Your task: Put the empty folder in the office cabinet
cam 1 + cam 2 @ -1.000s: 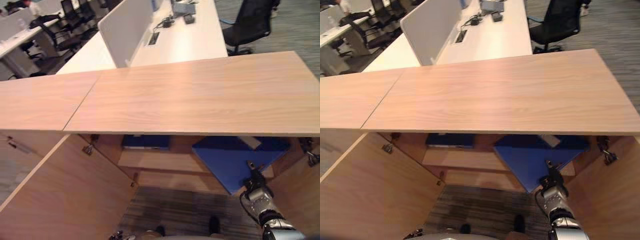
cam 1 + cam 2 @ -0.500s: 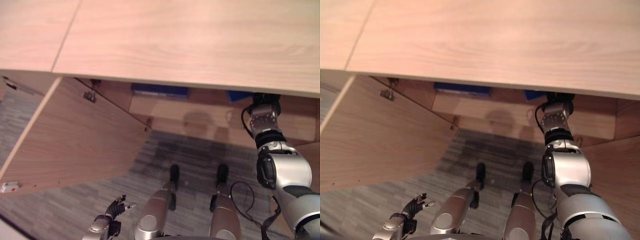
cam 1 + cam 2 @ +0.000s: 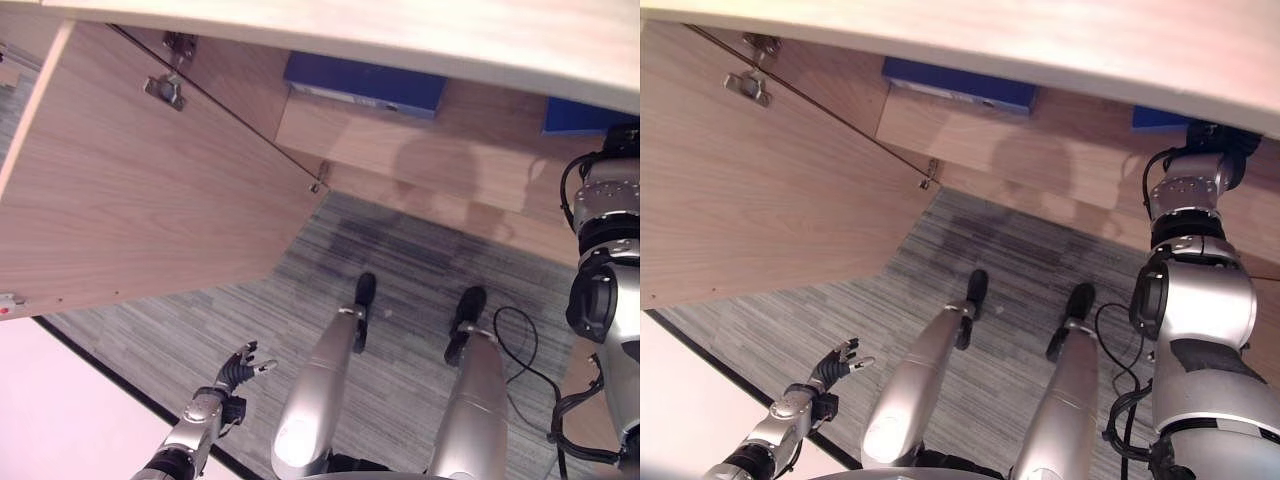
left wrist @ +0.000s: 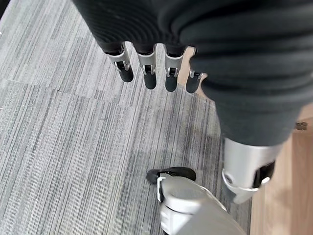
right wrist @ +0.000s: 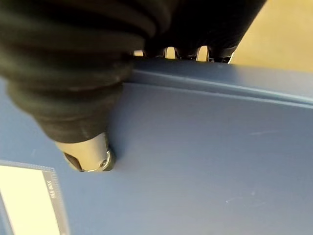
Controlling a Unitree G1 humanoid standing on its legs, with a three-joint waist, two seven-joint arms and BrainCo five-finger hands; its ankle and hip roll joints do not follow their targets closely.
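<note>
Right wrist view: right hand grips blue folder.

Office, by the look of it. Grey striped carpet tile under left hand. Light wood-laminate cabinet past right hand, door swung open on metal hinges. Blue folders on shelf inside.
</note>
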